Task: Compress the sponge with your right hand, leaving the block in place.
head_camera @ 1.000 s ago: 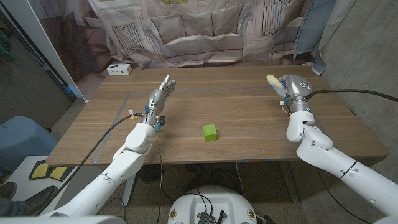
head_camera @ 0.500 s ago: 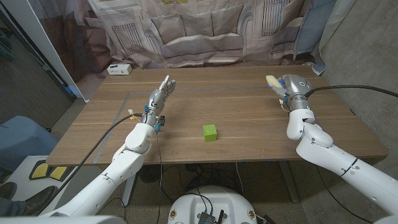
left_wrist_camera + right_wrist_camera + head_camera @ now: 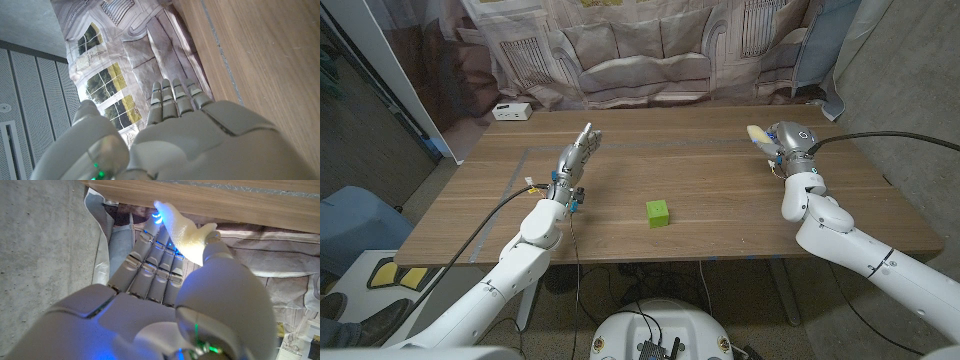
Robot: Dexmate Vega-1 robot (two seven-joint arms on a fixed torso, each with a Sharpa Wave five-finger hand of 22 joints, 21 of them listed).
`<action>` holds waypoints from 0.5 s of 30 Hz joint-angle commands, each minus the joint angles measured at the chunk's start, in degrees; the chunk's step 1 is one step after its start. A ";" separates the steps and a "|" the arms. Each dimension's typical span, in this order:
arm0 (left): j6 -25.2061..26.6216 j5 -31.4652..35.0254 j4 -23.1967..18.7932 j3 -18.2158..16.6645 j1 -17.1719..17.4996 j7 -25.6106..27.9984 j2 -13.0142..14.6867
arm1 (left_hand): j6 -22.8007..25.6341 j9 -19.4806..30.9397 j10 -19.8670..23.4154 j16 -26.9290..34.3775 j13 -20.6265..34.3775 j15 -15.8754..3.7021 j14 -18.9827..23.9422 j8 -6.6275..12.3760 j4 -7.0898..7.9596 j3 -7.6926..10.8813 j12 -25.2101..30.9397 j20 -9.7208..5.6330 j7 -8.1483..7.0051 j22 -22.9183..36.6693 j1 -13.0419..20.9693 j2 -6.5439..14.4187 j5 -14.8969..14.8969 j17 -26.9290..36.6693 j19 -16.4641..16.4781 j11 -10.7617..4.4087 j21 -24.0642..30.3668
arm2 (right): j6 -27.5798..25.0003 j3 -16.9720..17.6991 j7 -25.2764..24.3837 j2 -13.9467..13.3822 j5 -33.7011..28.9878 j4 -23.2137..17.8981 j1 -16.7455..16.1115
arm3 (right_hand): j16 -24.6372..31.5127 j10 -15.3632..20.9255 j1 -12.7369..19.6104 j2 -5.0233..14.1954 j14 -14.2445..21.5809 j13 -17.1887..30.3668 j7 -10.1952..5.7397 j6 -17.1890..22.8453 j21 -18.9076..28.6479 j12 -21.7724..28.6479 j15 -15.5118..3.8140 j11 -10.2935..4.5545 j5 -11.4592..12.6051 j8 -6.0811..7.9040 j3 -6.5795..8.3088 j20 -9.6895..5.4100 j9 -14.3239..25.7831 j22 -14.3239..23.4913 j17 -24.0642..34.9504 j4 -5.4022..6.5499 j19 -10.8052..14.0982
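Head view. My right hand [image 3: 782, 140] is raised over the far right part of the desk [image 3: 720, 190], well to the right of the green block [image 3: 658, 212] and farther back. The forearm climbs steeply from the picture's lower right corner. The pale yellow sponge [image 3: 758, 131] is in that hand, poking out on the side toward the block. The block sits on the desk near the front edge, about midway between my two arms. My left hand [image 3: 576, 153] stands on edge, left of the block and farther back, fingers straight, close together, holding nothing.

Left wrist view. My left hand [image 3: 190, 130]: fingers extended side by side, thumb apart, nothing in them, desk alongside.

Right wrist view. My right hand [image 3: 165, 280] has the sponge [image 3: 184, 230] pinched between thumb and fingers. The sponge looks pale, porous, squeezed narrow where the thumb presses, its free tip tapering toward the desk edge.
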 commanded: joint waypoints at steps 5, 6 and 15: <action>-0.17 0.13 -0.34 -0.16 0.31 0.51 0.06 | 0.49 0.19 0.50 0.02 0.08 -0.09 0.60 -0.03 -0.37 0.08 -0.12 -0.31 -0.02 0.26 0.02 0.58 -0.15 0.27 0.26 0.16 0.10 | -1.99 -5.05 3.52 -0.68 -1.24 3.82 5.25 | 0.07 -0.28 -0.38 0.08 -0.86 0.07 0.18 -0.77 -0.31 -0.17 -1.77 -0.33 0.30 0.09 -0.08 -0.24 0.08 0.05 0.24 -0.25 -0.60; -0.13 0.21 -0.46 -0.18 0.36 0.61 0.10 | 0.47 0.19 0.45 0.03 0.08 -0.09 0.62 -0.04 -0.37 0.08 -0.14 -0.36 0.03 0.26 0.02 0.58 -0.15 0.27 0.26 0.12 0.10 | -2.01 -5.24 3.66 -0.69 -1.32 3.95 5.43 | 0.06 -0.28 -0.39 0.09 -0.92 0.05 0.16 -0.78 -0.33 -0.16 -1.63 -0.33 0.31 0.10 -0.08 -0.26 0.08 0.05 0.24 -0.26 -0.61; 0.17 0.56 -1.49 -0.54 0.90 1.13 0.57 | 0.67 0.19 0.58 0.03 0.08 -0.10 0.64 0.02 -0.43 0.09 -0.10 -0.32 0.37 0.26 -0.01 0.61 -0.16 0.27 0.27 -0.17 0.11 | -2.59 -7.15 5.38 -0.25 -1.99 5.61 7.42 | 0.27 -0.34 -0.96 0.15 -0.80 -0.04 -0.07 -0.86 -0.46 -0.14 -1.61 -0.41 0.30 0.21 -0.31 -0.31 0.08 0.06 0.37 -0.09 -0.62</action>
